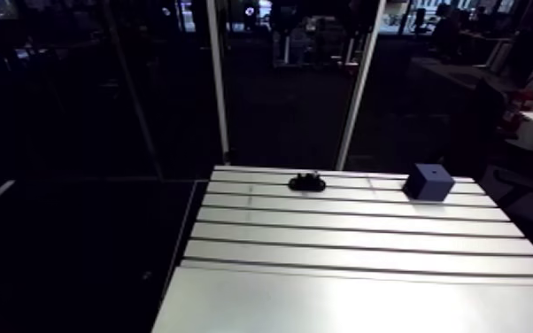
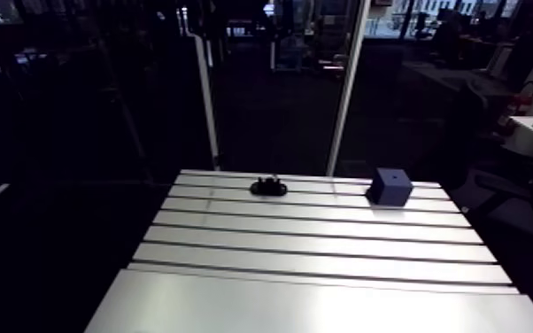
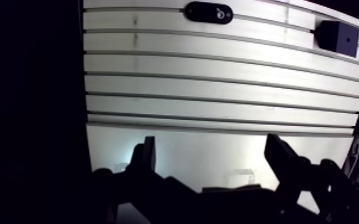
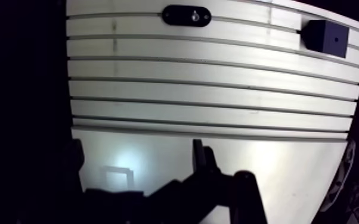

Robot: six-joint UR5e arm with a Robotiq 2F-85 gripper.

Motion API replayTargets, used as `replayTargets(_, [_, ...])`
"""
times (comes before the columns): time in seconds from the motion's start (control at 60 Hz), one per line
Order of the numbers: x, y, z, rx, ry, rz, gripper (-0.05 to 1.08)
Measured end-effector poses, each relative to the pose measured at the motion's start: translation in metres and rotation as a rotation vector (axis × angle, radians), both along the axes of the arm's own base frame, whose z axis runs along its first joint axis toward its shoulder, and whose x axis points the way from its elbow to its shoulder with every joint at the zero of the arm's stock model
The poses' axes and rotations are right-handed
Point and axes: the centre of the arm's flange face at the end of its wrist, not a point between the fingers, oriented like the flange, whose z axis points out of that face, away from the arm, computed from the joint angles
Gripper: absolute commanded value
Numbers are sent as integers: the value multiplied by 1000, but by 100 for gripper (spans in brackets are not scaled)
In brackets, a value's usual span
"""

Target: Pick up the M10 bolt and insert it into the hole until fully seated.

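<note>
**A:** Where does the M10 bolt (image 3: 220, 13) lie?
**B:** In a black holder (image 3: 206, 12) at the table's (image 3: 217, 89) far edge, showing only as a small bright spot. The blue block (image 3: 339, 37), with a hole (image 3: 349, 40) in one face, stands near the far right corner, apart from the holder.
**A:** And the gripper (image 3: 211, 143)?
**B:** Above the table's near edge, fingers spread wide apart.
</note>
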Motion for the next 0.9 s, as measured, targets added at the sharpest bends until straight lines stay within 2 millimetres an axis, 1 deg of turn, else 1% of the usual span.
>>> replayTargets(0.2, [-6,1,-20,4,21,12,1])
replayTargets(0.467, [-19,8,-59,11,89,62,1])
replayTargets(0.7, [-32,21,-94,13,157,66,1])
replayTargets(0.9, [-41,32,-117,11,217,52,1])
